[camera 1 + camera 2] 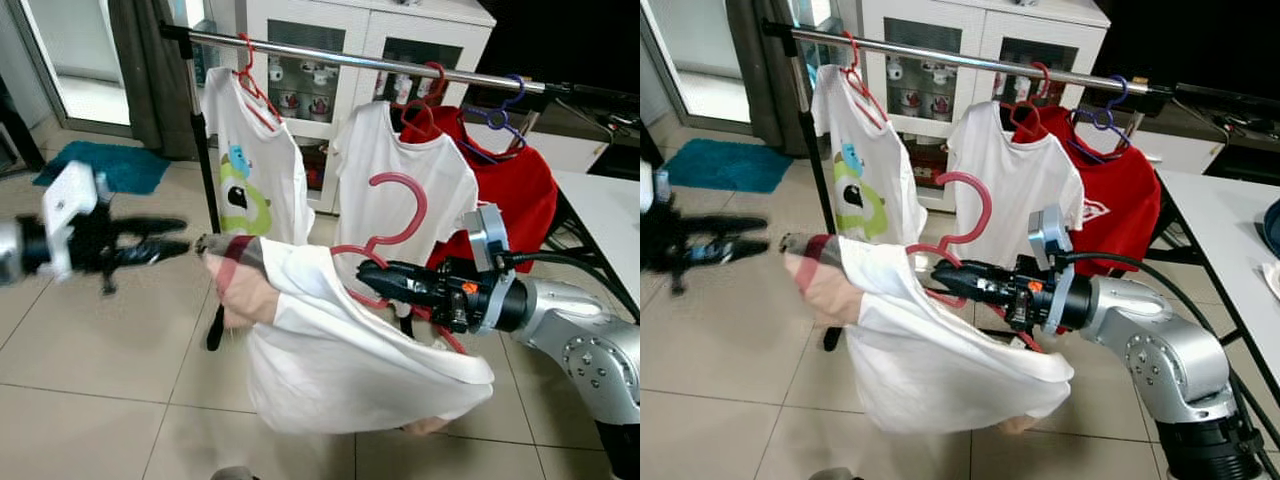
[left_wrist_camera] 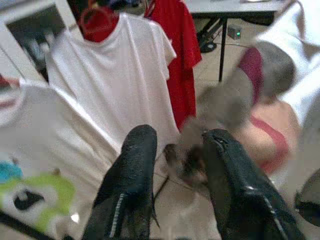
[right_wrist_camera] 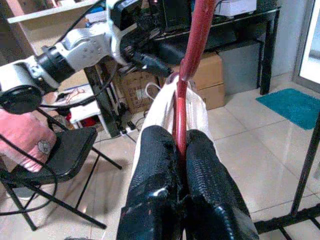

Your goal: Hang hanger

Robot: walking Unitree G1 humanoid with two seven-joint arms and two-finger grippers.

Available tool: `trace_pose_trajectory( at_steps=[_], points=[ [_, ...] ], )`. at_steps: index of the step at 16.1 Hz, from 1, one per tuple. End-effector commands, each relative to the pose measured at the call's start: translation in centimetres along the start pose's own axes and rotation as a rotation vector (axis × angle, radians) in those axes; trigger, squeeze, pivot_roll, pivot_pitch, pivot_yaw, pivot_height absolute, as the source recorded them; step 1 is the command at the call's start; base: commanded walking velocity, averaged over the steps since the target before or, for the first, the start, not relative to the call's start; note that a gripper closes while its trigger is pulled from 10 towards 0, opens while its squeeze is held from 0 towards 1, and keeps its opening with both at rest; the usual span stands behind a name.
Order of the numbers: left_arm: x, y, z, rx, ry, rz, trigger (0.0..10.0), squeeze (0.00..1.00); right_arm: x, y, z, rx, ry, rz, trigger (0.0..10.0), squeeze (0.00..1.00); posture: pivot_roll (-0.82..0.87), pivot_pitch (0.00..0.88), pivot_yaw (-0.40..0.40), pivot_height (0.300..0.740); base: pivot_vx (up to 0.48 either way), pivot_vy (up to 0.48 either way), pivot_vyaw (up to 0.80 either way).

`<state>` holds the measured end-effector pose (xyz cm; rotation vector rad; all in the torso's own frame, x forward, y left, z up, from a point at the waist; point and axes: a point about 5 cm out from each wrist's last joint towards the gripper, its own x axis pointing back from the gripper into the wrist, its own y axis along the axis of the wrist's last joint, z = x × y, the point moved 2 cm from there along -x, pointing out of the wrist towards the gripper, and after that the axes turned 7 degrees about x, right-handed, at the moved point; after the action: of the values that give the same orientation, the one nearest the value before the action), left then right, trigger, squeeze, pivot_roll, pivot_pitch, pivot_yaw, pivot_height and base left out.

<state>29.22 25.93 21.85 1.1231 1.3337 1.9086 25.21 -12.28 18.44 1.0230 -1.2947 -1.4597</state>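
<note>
Left eye: my right hand (image 1: 365, 270) clamps the hanger (image 1: 392, 235) with shirt (image 1: 340, 350), below the rail (image 1: 350, 58). Left wrist: left hand (image 2: 172, 155) open, beside the sleeve. Right wrist: grip confirmed. Next I lift the hook onto the rail.

Red hanger (image 1: 385, 235), frame centre, hook up, carrying white shirt (image 1: 350, 360) with plaid-trimmed sleeve; below clothes rail (image 1: 370, 62).

head stereo: down-forward onto clothes rail (image 1: 350, 58) | wrist cams: close along own fingers | shared: white garment (image 1: 940, 350), also in wrist views
</note>
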Motion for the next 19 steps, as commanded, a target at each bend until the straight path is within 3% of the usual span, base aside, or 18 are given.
trace_pose_trajectory(
  at_steps=[1,2,5,7,8,9,10,19],
  points=[
    [-0.6,0.3,-0.2,-0.019,-0.03,0.002,10.0,0.41,0.2,0.7,0.2,0.022,0.012,-0.007,10.0,0.0,0.02,0.0,-0.064,0.74,0.0,0.0,0.0],
    [-1.3,0.4,-0.5,-0.027,-0.072,0.008,10.0,0.0,0.2,0.6,0.3,0.021,0.017,-0.005,10.0,0.0,0.02,0.0,-0.064,0.74,0.0,0.0,0.0],
    [-3.4,0.2,-1.4,-0.032,-0.16,0.022,10.0,0.0,0.1,0.5,0.5,0.02,0.027,0.0,10.0,0.0,0.01,0.0,-0.054,0.74,0.0,0.0,0.0],
    [-3.6,0.1,-1.4,-0.024,-0.178,0.02,10.0,0.0,0.1,0.5,0.5,0.02,0.026,0.002,10.0,0.0,0.01,0.0,-0.051,0.74,0.0,0.0,0.0],
    [-3.7,0.2,-1.3,-0.02,-0.181,0.017,1.3,0.0,0.1,0.5,0.5,0.021,0.024,0.002,10.0,0.0,0.01,0.0,-0.051,0.74,0.0,0.0,0.0],
    [-3.7,0.3,-1.2,-0.019,-0.176,0.014,0.5,0.0,0.1,0.5,0.5,0.021,0.023,0.002,10.0,0.0,0.01,0.0,-0.051,0.74,0.0,0.0,0.0],
    [-3.7,0.2,-1.2,-0.011,-0.178,0.013,0.0,0.0,0.2,0.5,0.5,0.021,0.023,0.002,10.0,0.0,0.01,0.0,-0.051,0.74,0.0,0.0,0.0],
    [-3.1,0.6,-0.9,0.003,-0.154,-0.045,0.0,0.0,0.2,0.2,0.6,0.012,0.024,0.013,10.0,0.0,0.01,0.0,-0.057,0.74,0.0,0.0,0.0]
  ],
)
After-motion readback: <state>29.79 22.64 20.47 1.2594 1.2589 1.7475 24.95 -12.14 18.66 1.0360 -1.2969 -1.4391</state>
